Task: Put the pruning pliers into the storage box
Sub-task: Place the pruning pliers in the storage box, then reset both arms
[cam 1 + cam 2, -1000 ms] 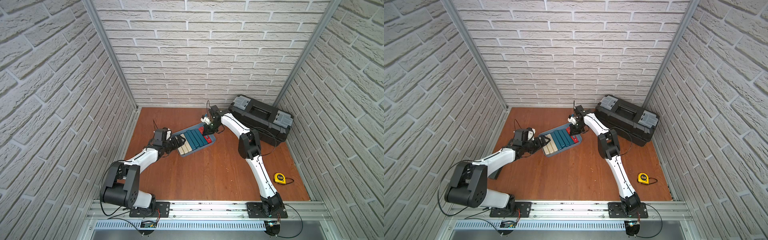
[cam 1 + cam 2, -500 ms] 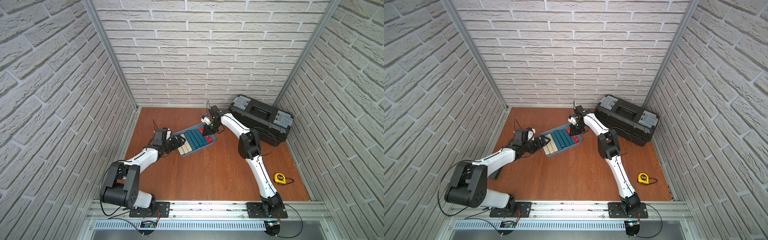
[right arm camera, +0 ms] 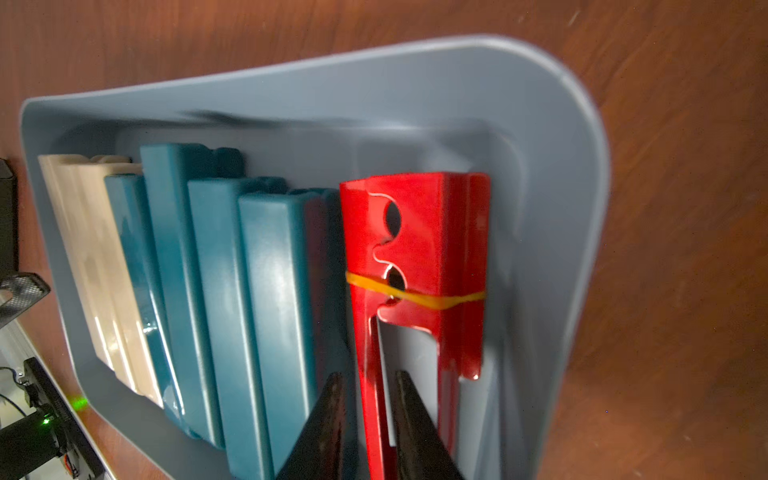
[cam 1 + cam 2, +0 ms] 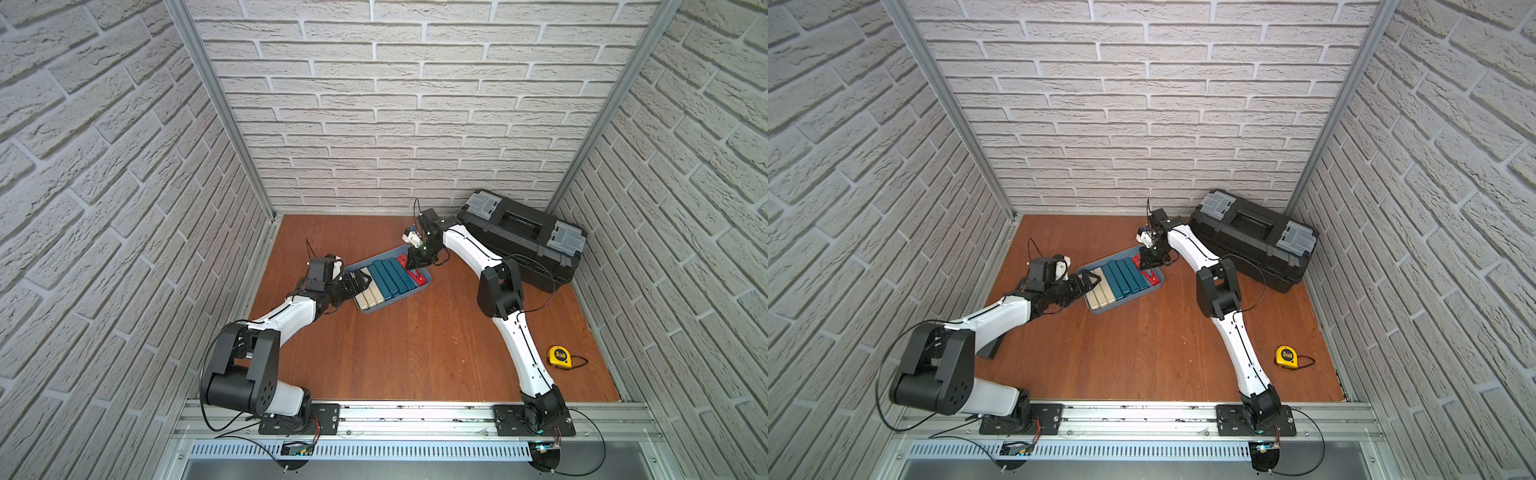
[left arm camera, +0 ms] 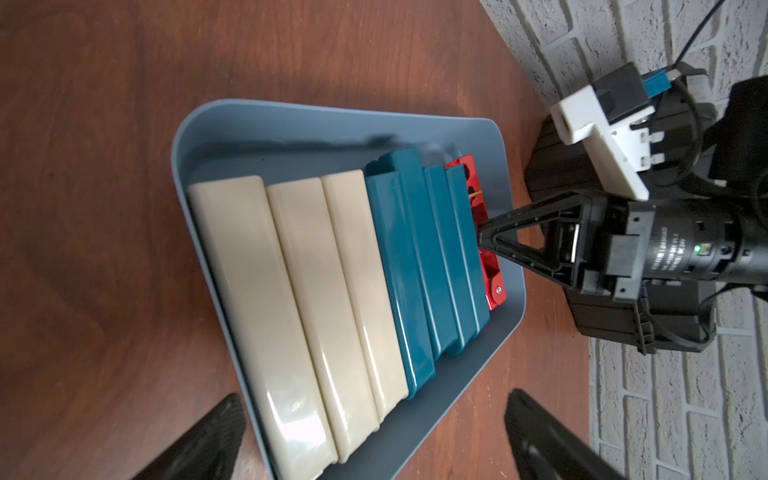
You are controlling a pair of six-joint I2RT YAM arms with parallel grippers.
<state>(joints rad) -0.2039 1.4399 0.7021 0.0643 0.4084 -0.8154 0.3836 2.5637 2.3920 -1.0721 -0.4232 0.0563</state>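
Not much moves since a second ago: in both top views the arms sit right where they were, and the pliers are already down in the box.

Nearest on the counter (image 4: 415,353) is the yellow tape (image 4: 559,356), well clear of everything. Next is the left gripper (image 4: 360,281) at the box's near end, fingers wide apart and holding nothing. The box (image 5: 316,124) is packed: cream bars (image 5: 266,291), then teal bars (image 3: 266,291), then the pliers (image 3: 419,232) in the last slot, between the teal bars and the far wall.

The right gripper (image 3: 369,374) straddles one red handle, fingers only slightly apart. I see slivers of gap either side, so I'd say it's let go rather than pinching.

Handling-wise, I'd guess stiff metal, not very heavy, with glossy paint that looks slippery. A rubber band (image 3: 415,296) keeps the handles shut, so it should move as one flat piece. I'd pinch across a single handle at the slot, like here. There's room for a finger between the pliers and the wall.

The black toolbox (image 4: 519,237) sits behind, untouched.
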